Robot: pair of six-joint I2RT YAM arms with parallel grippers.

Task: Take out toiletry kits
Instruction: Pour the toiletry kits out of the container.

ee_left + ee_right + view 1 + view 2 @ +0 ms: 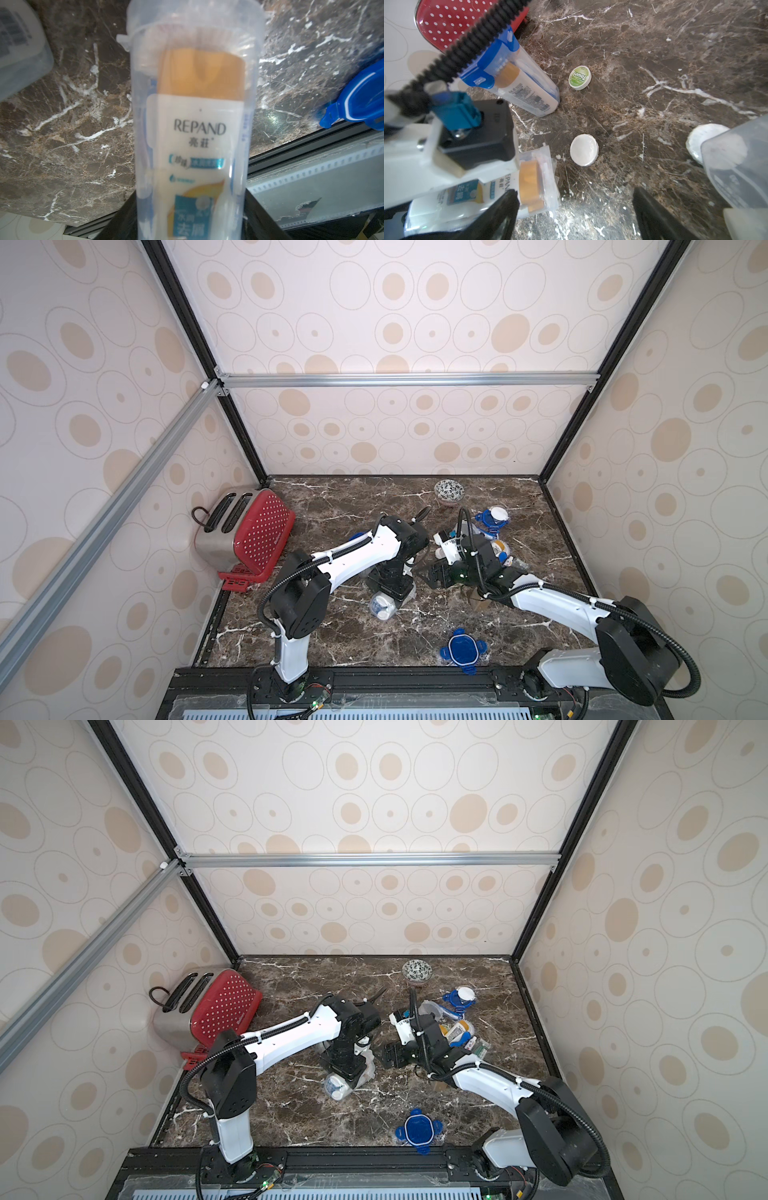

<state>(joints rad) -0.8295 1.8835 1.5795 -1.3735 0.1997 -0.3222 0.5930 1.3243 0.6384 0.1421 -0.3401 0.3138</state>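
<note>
My left gripper is shut on a clear lidless jar that lies nearly level just above the table. Inside the jar is a white bottle with a gold cap, part of a toiletry kit. My right gripper is open over bare marble beside the jar's mouth, with nothing between its fingers. Loose round white packets and a green Towel packet lie ahead of it. More kit pieces are heaped behind the right wrist in both top views.
A jar with a blue clip lid leans near the red toaster. An empty clear jar partly covers another white packet. Blue lids lie near the front and at the back right. A patterned bowl stands by the back wall.
</note>
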